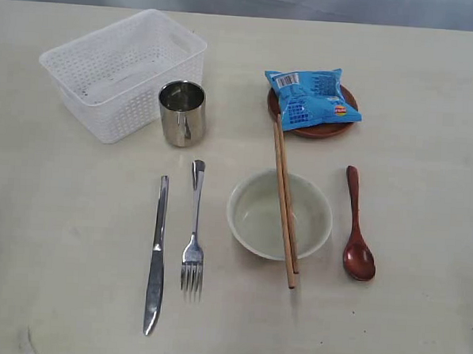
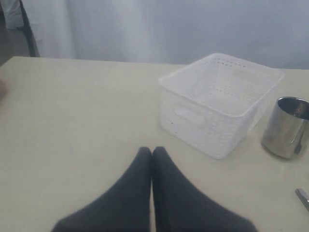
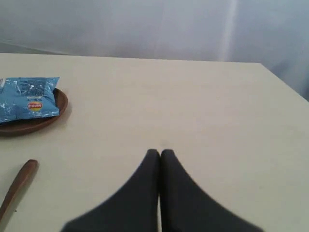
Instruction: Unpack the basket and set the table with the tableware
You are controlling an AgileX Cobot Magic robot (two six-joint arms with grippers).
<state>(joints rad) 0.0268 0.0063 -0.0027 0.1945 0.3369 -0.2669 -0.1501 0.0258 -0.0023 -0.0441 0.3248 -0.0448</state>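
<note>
Left pincer [image 2: 152, 152] was pressed together, holding nothing; right pincer [image 3: 160, 153] likewise. Risk as I judged it: any nudge could roll the chopsticks [image 1: 284, 203] off the bowl [image 1: 254, 217] rim they rested on. Basket [image 2: 207, 125] stood ahead-right of my left pincer: white, perforated, looked empty, cup [image 2: 287, 128] just beside.

Bare table [image 1: 51, 239] lies open left of the knife [image 1: 157, 260] and right of the spoon [image 1: 357, 231]. The chopsticks [image 1: 284, 203] bar the bowl [image 1: 258, 216] mouth. The cup [image 1: 182, 112] crowds the basket [image 1: 112, 119] at its near right corner.
</note>
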